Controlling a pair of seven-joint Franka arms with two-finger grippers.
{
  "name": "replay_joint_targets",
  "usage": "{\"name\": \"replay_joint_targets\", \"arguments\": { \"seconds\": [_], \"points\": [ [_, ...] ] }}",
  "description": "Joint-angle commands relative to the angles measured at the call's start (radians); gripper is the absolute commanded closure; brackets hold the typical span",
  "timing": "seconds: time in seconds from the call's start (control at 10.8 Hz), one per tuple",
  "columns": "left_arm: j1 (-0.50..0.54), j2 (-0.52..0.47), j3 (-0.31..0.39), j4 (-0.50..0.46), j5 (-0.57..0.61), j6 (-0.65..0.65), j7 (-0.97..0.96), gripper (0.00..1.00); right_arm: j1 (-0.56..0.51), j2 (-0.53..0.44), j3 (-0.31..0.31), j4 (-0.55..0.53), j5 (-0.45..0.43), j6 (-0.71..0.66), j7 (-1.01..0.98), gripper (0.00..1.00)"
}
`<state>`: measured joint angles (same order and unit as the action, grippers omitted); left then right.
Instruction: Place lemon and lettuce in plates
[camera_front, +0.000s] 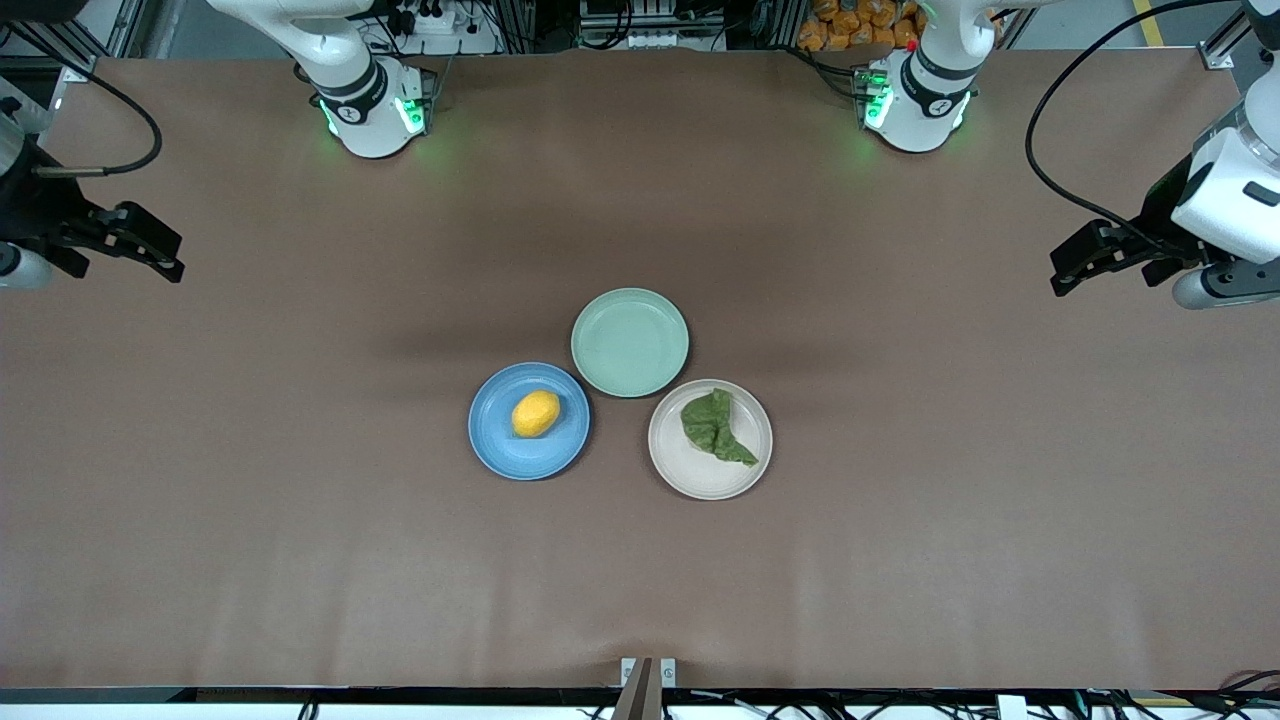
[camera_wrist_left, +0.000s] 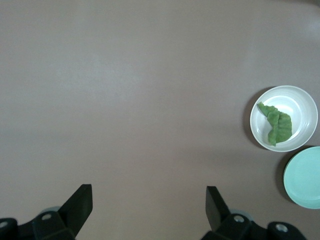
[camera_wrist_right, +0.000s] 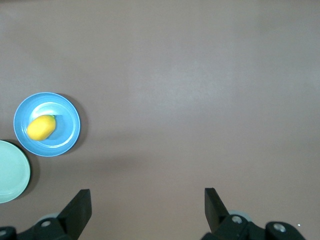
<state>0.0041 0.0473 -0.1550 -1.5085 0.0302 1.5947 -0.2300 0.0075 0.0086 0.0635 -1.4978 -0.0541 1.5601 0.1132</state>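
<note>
Your right gripper (camera_front: 150, 255) waits with jaws apart over the bare bench (camera_front: 250, 500) at its own end. The lemon (camera_front: 536, 413) lies in the blue plate (camera_front: 500, 450); the lettuce (camera_front: 716, 426) lies in the white plate (camera_front: 690, 475). Your left gripper (camera_front: 1085, 265) waits likewise, jaws apart. Both placements look done; nothing seems left.

pale green plate (camera_wrist_left: 304, 177) cut off by edge

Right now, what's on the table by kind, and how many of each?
Plates: 3 - blue plate, beige-white plate, pale green plate
Lemon: 1, on the blue plate
Lettuce: 1, on the beige-white plate
Total: 5
</note>
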Motion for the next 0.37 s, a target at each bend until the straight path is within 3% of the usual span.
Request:
{"name": "replay_joint_targets", "arguments": {
  "seconds": [0.0, 0.28],
  "points": [
    [0.004, 0.003, -0.005, 0.002, -0.018, -0.021, 0.046, 0.0, -0.015, 0.011, -0.007, 0.044, 0.039, -0.018, -0.001, 0.0],
    [0.005, 0.003, -0.006, 0.002, -0.018, -0.038, 0.046, 0.0, -0.03, 0.011, -0.005, 0.06, 0.072, -0.021, 0.0, 0.0]
  ]
}}
